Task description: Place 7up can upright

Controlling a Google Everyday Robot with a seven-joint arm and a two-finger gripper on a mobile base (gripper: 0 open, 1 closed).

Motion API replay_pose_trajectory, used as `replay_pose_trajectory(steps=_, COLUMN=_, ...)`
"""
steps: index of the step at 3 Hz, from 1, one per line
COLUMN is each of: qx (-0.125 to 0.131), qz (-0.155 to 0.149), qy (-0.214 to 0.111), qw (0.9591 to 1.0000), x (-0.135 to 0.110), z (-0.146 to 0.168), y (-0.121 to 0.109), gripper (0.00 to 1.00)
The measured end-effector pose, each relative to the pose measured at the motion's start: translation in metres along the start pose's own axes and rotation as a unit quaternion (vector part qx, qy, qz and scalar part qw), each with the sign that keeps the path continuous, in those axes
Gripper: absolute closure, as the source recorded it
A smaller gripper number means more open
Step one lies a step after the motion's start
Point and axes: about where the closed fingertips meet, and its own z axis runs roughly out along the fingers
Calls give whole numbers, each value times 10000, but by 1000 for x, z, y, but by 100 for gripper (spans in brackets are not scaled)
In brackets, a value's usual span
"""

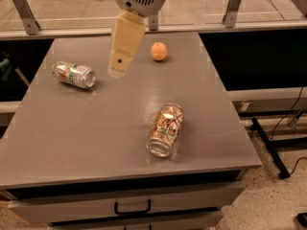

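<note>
The 7up can (73, 74) lies on its side at the left of the counter (86, 138); my gripper (116, 72) hovers just right of it, and I cannot tell whether it is released or clenched. I'd straddle the can's middle, well clear of the orange (159, 51) and the gold patterned can (166, 130), then tip it onto one end.

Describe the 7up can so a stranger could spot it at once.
On the grey table, look to its far left part, just left of the gripper hanging above the surface. The 7up can lies there on its side: small, silver with green lettering, unlike the larger orange-gold can near the front edge.
</note>
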Motion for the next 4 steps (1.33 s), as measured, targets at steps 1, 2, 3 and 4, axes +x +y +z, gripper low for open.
replay_pose_trajectory(steps=1, qx=84, qz=86, qy=-103, qw=9999, x=-3, z=5, y=-7, gripper=0)
replay_pose_trajectory(steps=2, qx=6, qz=291, qy=-308, qw=9991, x=-32, z=49, y=-22, gripper=0)
replay_pose_trajectory(steps=3, qx=-214, qz=562, qy=-481, qw=9970, x=-68, z=107, y=-36, gripper=0)
replay_pose_trajectory(steps=4, qx=-368, qz=875, qy=-458, qw=9944, x=-91, z=152, y=-46, gripper=0)
